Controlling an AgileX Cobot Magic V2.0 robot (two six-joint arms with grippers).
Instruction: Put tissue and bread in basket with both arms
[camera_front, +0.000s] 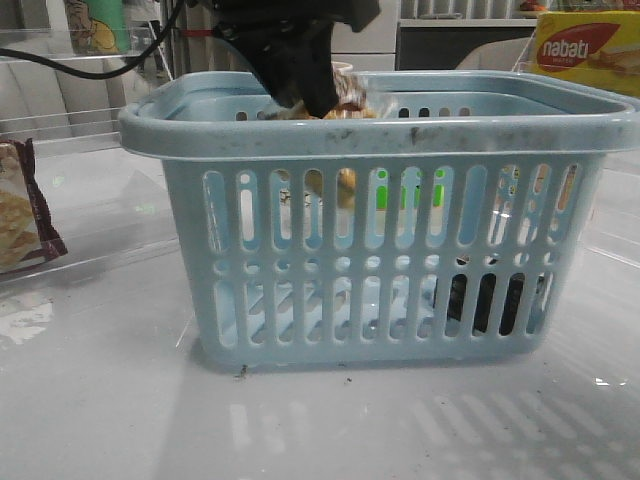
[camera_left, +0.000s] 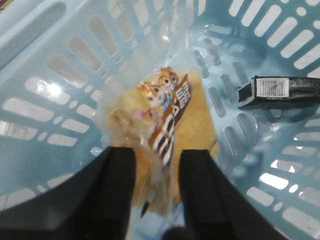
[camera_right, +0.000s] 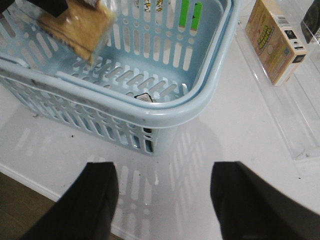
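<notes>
The light-blue basket (camera_front: 380, 135) (camera_left: 45, 95) (camera_right: 165, 112) fills the middle of the front view. My left gripper (camera_front: 322, 100) (camera_left: 157, 187) hangs inside its rim near the back left. It is letting go of the top edge of the bread (camera_front: 350, 95) (camera_left: 172, 120) (camera_right: 75, 25), a clear packet of golden bread that dangles above the basket floor. The tissue (camera_front: 490, 300) (camera_left: 280, 92) (camera_right: 144, 97), a dark pack with a white barcode label, lies in the basket's right-hand end. Outside the basket's right corner, my right gripper (camera_right: 165, 200) stands open over bare table, holding nothing.
A maroon-edged cracker packet (camera_front: 20, 210) lies at the far left. A yellow and red Nabati box (camera_front: 585, 50) stands behind the basket on the right. A tan carton (camera_right: 272, 40) lies in a clear tray (camera_right: 300, 135). The table's edge (camera_right: 20, 180) runs close to my right gripper.
</notes>
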